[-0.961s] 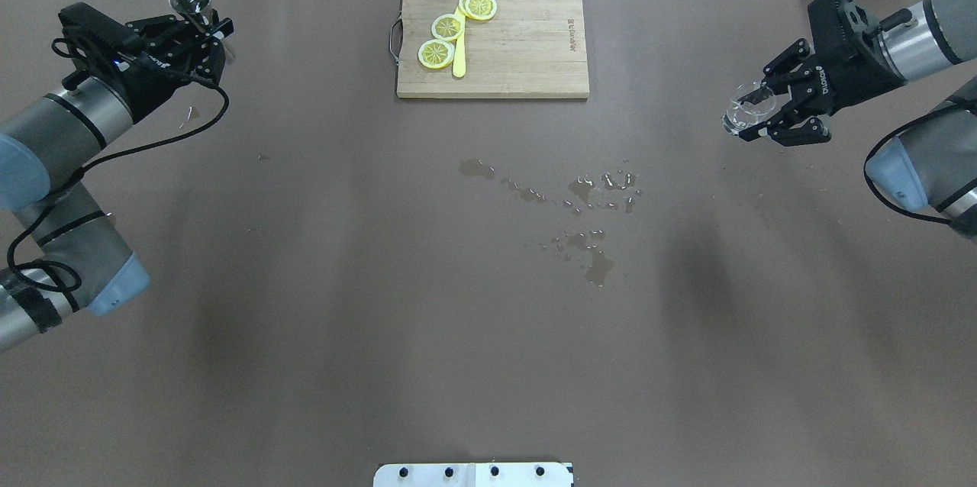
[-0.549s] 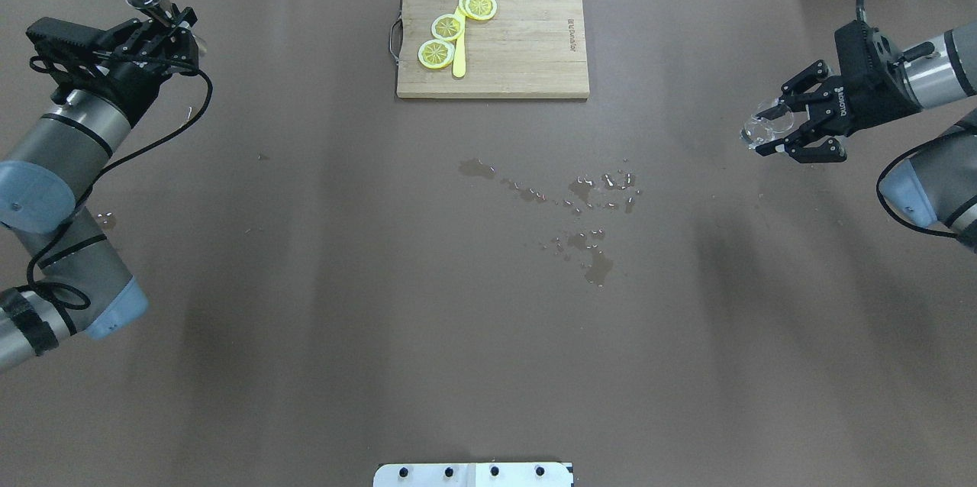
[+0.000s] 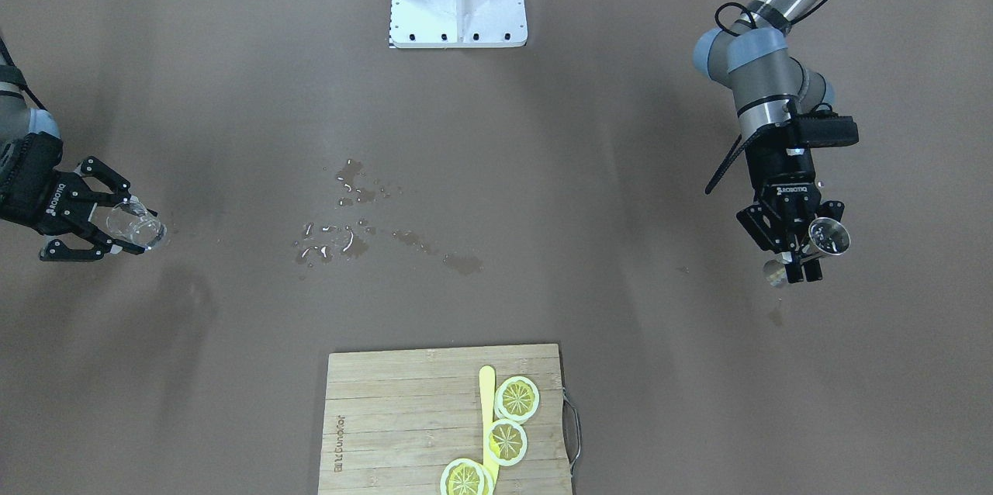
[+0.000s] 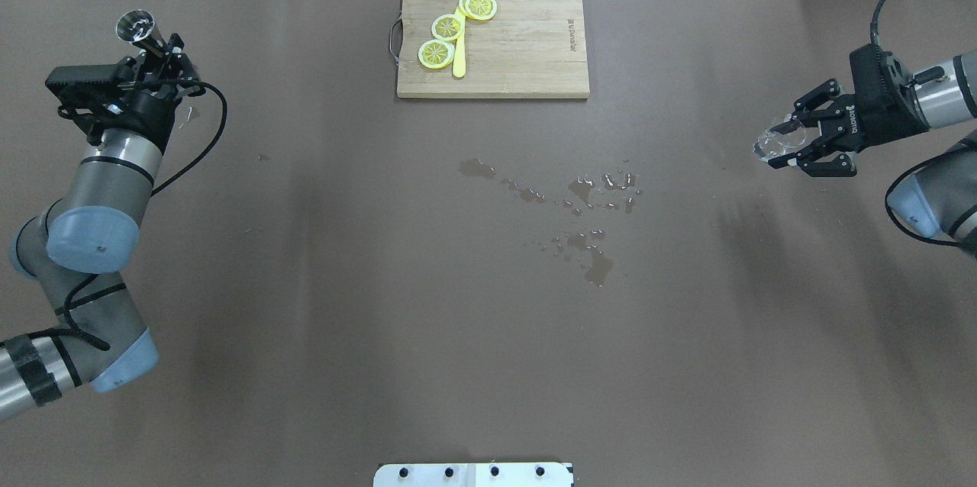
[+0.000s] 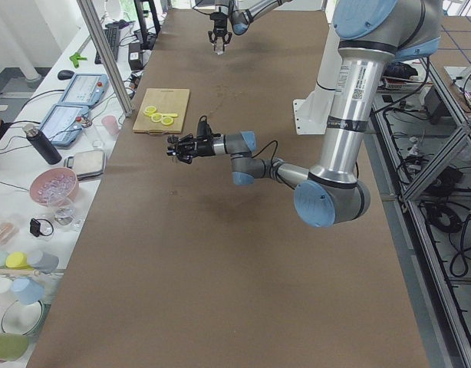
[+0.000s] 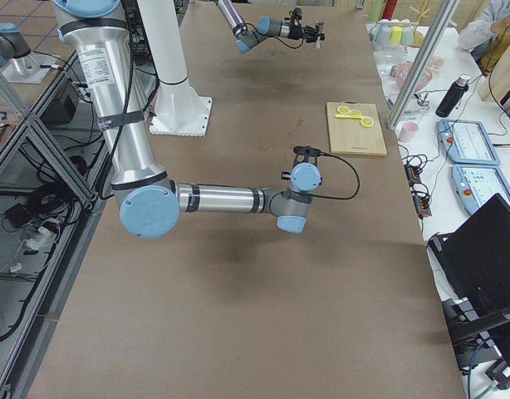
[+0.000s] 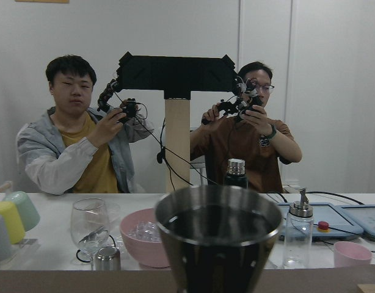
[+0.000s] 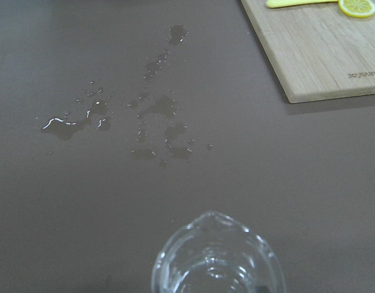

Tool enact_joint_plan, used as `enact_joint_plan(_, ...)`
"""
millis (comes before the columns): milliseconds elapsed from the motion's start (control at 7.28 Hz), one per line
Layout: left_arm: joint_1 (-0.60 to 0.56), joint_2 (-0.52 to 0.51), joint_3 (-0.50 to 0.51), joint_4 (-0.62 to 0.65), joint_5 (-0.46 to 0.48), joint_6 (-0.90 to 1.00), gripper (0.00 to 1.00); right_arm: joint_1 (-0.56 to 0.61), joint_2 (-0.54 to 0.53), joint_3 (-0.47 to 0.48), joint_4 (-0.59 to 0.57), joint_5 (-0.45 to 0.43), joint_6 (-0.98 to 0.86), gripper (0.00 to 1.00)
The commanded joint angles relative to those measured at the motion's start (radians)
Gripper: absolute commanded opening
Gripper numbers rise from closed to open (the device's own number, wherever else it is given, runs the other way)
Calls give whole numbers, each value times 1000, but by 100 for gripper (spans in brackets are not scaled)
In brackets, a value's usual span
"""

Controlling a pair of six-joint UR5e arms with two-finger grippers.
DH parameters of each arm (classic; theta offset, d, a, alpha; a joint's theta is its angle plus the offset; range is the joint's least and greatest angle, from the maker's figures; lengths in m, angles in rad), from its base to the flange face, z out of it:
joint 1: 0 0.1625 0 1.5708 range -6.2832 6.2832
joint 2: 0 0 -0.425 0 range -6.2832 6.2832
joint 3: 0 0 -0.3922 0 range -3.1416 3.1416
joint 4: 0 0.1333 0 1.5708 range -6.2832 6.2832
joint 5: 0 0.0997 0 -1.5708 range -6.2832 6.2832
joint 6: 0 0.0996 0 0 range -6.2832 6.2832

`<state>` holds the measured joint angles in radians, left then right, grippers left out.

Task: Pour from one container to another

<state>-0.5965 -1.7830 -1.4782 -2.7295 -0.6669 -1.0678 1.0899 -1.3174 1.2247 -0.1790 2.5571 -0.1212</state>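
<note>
- Metal cup [image 4: 136, 25] sticks out past the left gripper [image 4: 162, 53], which squeezes it tight. It has swung further out to the side.
- Water drops [image 4: 588, 197] lie far from both grippers.
- Glass cup [image 4: 775, 142] is clamped in the right gripper [image 4: 786, 143]. It has pulled back too and is maybe empty. No pouring can happen this far apart.

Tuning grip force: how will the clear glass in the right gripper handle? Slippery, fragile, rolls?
Likely fragile: the glass looks thin and clear. Probably slippery, given spilled water on the table. Round, held tilted sideways by the right gripper, so it may roll if released.
</note>
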Motion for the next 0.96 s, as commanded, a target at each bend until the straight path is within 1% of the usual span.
enact_joint_plan(0, 47, 26, -22, 138, 53, -194, 0, -21, 20, -2, 4, -55, 37, 0)
enact_joint_plan(137, 59, 31, -22, 193, 59, -272, 0, -53, 32, -2, 4, -87, 38, 0)
enact_joint_plan(275, 76, 33, -20, 223, 76, -335, 0, -85, 35, -4, 33, -118, 38, 0)
enact_joint_plan(412, 101, 33, -16, 287, 108, -369, 0, -123, 46, -2, 39, -141, 38, 0)
enact_joint_plan(549, 116, 33, -16, 371, 137, -465, 0, -148, 59, -5, 39, -158, 37, 0)
enact_joint_plan(687, 138, 31, -17, 451, 168, -553, 0, -180, 87, -22, 39, -184, 37, 0)
enact_joint_plan(824, 162, 27, -17, 483, 185, -595, 0, -191, 108, -46, 39, -193, 37, 0)
